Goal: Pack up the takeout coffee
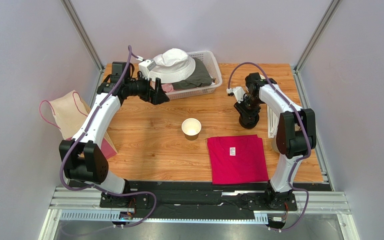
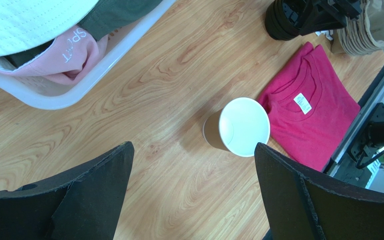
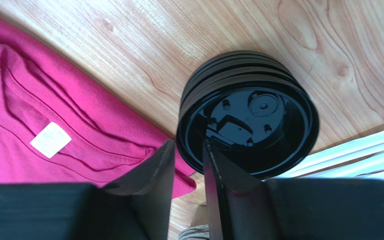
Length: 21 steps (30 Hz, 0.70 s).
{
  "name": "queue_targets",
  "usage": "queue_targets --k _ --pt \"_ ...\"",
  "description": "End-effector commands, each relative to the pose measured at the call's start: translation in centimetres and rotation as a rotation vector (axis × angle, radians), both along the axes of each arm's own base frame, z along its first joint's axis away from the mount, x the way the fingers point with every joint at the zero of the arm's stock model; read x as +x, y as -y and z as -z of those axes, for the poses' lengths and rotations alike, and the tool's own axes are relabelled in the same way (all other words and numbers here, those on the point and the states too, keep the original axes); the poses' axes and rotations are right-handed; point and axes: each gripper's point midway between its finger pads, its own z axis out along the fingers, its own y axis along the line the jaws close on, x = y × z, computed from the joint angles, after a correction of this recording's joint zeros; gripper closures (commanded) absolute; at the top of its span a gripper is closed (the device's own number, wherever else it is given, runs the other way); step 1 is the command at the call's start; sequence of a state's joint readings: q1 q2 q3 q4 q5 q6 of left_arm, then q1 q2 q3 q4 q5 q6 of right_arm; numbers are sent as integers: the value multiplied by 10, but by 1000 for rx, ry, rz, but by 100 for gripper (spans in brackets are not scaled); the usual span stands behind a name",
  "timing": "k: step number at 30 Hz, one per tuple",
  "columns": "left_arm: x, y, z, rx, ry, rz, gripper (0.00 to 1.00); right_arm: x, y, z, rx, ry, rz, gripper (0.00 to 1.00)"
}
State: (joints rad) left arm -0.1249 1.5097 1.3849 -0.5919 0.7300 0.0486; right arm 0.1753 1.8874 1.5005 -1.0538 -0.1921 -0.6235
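Observation:
The takeout coffee cup (image 1: 191,128) is tan paper, white inside, and stands upright with no lid near the table's middle. The left wrist view has the cup (image 2: 241,127) ahead of my left gripper (image 2: 194,146), which is wide open and holds nothing. In the top view this left gripper (image 1: 159,93) hovers by the basket, apart from the cup. My right gripper (image 1: 249,116) is down on a stack of black lids (image 1: 249,122) at the right. There the right gripper (image 3: 189,142) straddles the top lid's rim (image 3: 249,130), jaws narrowly apart, one finger outside and one inside.
A white basket (image 1: 214,75) with a white hat (image 1: 174,64) and clothes sits at the back. A folded red T-shirt (image 1: 238,159) lies front right. A beige bag with pink handles (image 1: 69,117) stands on the table's left edge. Stacked tan cups (image 2: 369,30) stand beyond the lids.

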Motion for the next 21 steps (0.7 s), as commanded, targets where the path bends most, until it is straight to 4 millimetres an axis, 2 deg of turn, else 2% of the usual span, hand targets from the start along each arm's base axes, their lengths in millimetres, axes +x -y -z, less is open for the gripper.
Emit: queue_targets --k 1,4,12,21 --pt "4 5 -18 -14 48 21 1 14 -1 -11 9 51 -26 73" --pt "5 5 -18 -14 47 19 1 13 -2 -11 11 46 -33 78" --pt "6 5 -17 -17 41 18 1 18 1 -7 -2 47 -31 72" --pt "6 5 -16 -15 38 19 1 19 2 -4 -15 44 -38 77"
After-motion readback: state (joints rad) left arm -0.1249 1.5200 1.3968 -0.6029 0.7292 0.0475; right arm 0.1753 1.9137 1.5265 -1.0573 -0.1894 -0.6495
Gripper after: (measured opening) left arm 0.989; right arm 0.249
